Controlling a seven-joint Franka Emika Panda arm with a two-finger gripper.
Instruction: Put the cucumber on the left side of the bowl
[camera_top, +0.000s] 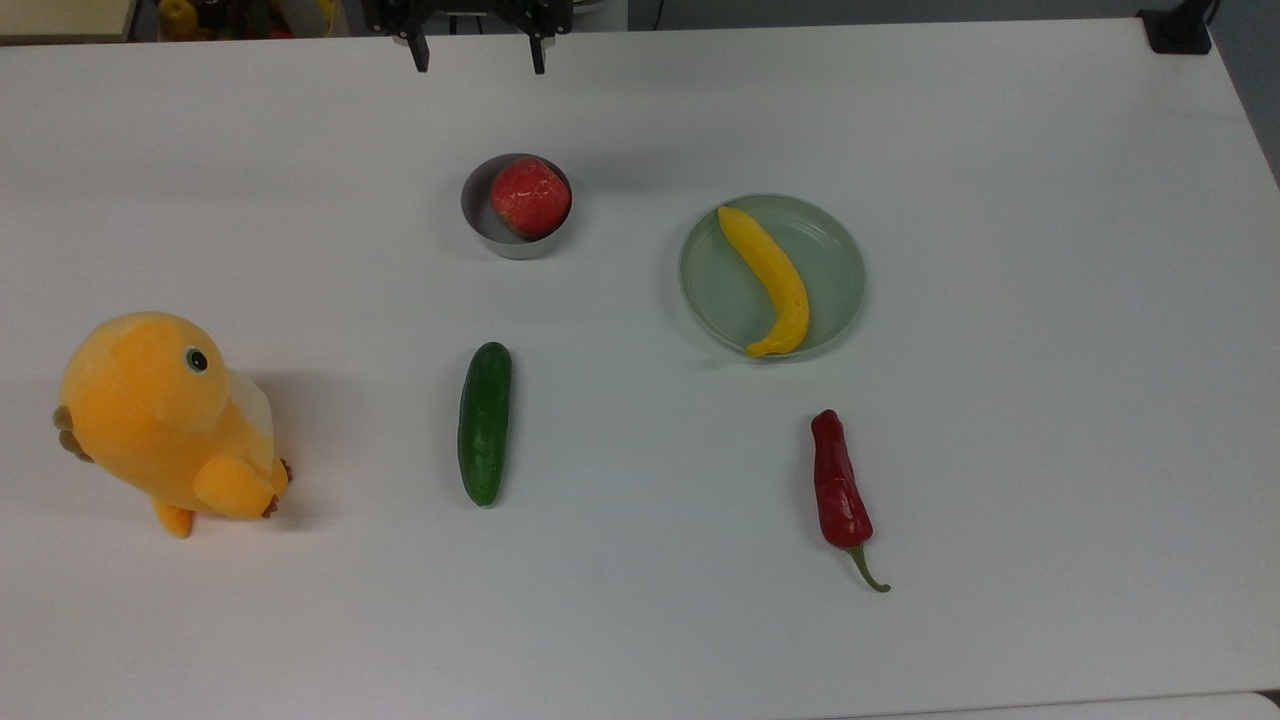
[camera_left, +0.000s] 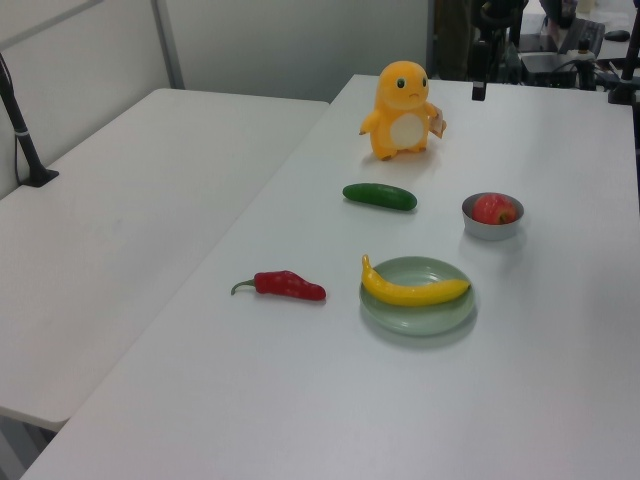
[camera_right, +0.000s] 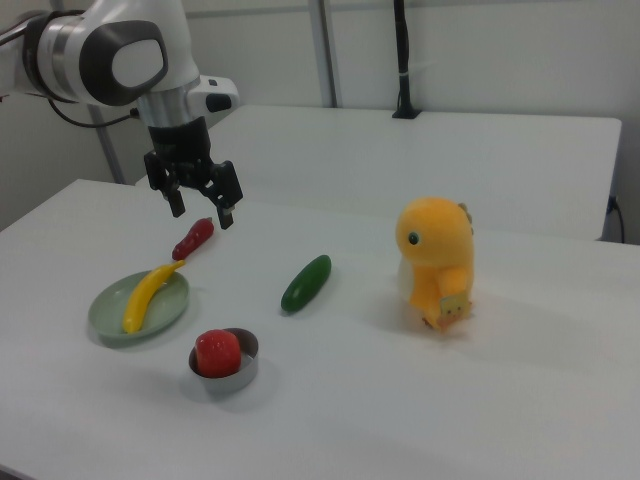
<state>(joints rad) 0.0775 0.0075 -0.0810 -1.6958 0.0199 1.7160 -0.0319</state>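
Right, nearest you in the top view lies one red chilli (camera_top: 840, 490), then one cucumber (camera_top: 485, 422) flat on the table (camera_top: 1050, 400), level with the one orange plush toy (camera_top: 165, 422) at the top view's left. Cucumber's untouched, well short of the bowl (camera_top: 482, 222), so you're at the reach stage by my reading.

Further back, one pale green dish (camera_top: 835, 255) holding one yellow fruit (camera_top: 772, 282). Beside it, at the top view's left, the one grey bowl with one red fruit (camera_top: 529, 195) inside. Farthest of all, at the table's back edge, your hand (camera_top: 473, 58), high above the table, fingers spread wide, empty, nothing between them.

Now, how to play this. Bring the hand forward past the bowl and stop above the cucumber's middle. Turn the wrist so the fingers straddle it across its width, not along its length; it's smooth and round, so a grip off-centre may let it tip or roll. Come straight down, close gently, lift clear before travelling. The open patch of table beside the bowl, toward the toy in the top view, looks like your landing zone, though which side counts as left depends on viewpoint. Keep clear of the bowl's wall and set it down flat.
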